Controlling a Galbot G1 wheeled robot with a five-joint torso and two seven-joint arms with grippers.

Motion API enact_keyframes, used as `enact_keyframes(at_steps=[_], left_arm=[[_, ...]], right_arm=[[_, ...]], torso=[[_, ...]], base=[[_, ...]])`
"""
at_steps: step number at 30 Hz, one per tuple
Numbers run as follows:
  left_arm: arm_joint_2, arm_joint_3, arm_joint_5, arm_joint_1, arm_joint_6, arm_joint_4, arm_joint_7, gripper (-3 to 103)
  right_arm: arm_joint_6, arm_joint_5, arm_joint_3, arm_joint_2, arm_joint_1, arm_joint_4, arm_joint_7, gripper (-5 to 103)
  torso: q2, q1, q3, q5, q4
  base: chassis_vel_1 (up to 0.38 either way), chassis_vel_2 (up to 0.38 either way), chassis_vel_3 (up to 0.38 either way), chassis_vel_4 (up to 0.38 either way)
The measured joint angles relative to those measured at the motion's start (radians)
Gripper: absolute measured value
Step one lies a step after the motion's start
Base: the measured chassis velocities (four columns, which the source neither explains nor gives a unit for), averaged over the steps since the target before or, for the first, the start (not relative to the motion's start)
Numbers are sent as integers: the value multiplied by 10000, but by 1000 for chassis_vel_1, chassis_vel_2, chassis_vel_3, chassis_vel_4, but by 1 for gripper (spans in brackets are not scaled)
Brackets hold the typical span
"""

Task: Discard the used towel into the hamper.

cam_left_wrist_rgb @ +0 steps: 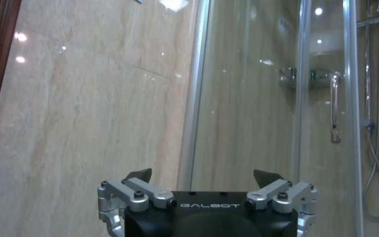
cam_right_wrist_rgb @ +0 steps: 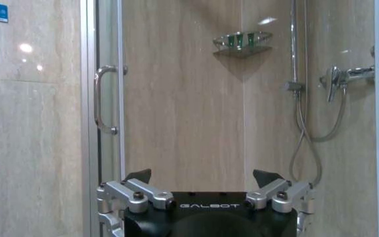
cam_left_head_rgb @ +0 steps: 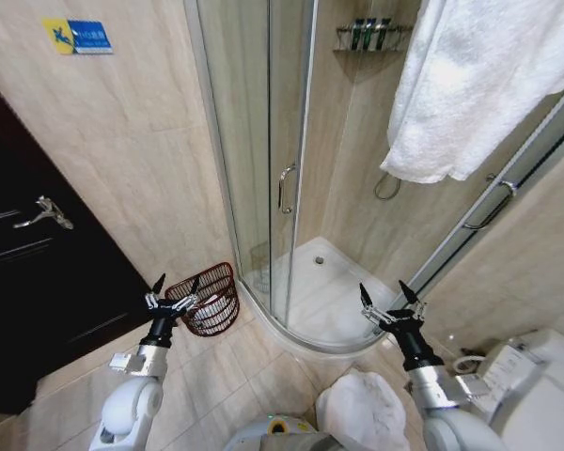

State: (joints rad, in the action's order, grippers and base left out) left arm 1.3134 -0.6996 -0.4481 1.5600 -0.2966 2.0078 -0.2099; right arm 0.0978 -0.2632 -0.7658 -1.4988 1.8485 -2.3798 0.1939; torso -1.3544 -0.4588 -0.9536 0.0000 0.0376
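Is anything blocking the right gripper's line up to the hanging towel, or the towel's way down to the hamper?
Nothing visible does. The right gripper, open and empty, has free air up to the white towel. The hamper stands on the floor by the left gripper, its open top uncovered.

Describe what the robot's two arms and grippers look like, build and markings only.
Both arms are alike: rounded silver-grey shells narrowing to a black wrist section. The left gripper and right gripper each have two slim black pointed fingers on bare-metal hinged linkages with visible bolts. The black gripper body carries white GALBOT lettering. No loose cables are visible.
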Motion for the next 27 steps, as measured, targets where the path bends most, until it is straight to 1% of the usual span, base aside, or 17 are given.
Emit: enact_keyframes(at_steps=[12, 27], left_arm=[[-1, 12, 0, -14, -3, -64, -9, 100], [17, -5, -1, 27, -29, -100, -21, 100]], right_arm=[[-5, 21, 21, -30, -17, 32, 5, 100], [31, 22, 26, -55, 12, 69, 21, 100]], torso=[[-1, 4, 1, 0, -1], [-1, 1, 1, 0, 0]], base=[[94, -89, -86, 87], [61, -59, -64, 69]])
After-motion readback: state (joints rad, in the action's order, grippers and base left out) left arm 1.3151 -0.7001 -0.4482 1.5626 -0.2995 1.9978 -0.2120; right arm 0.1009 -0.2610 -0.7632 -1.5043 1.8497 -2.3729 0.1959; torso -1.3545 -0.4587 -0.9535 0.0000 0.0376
